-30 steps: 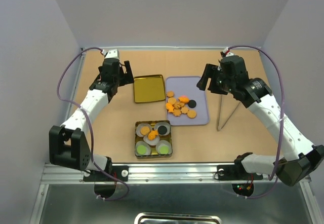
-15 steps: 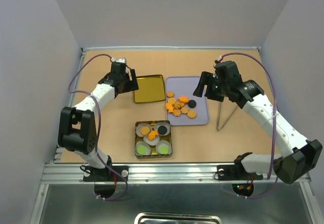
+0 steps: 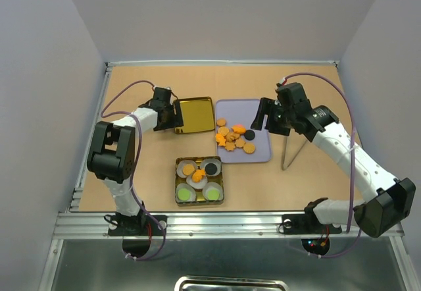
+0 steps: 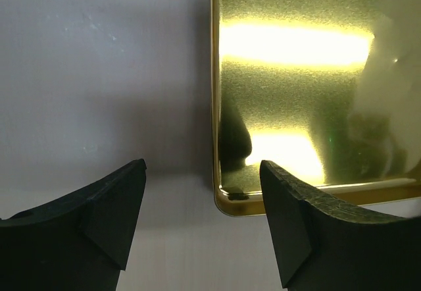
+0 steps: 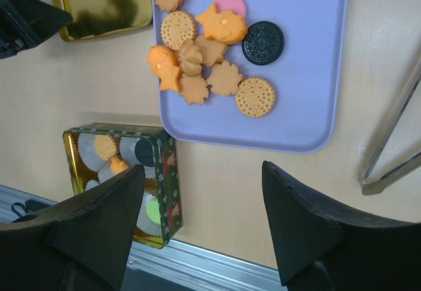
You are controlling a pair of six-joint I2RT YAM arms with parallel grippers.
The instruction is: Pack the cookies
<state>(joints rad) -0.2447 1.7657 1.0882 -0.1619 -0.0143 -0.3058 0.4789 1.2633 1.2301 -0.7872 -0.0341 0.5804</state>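
Three pale walls, tan tabletop

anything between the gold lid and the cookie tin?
Nothing. The top view shows only bare tabletop between the gold lid and the tin; the right wrist view agrees.

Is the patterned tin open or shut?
Open: paper cups and cookies show inside the tin; the gold lid lies apart on the table.
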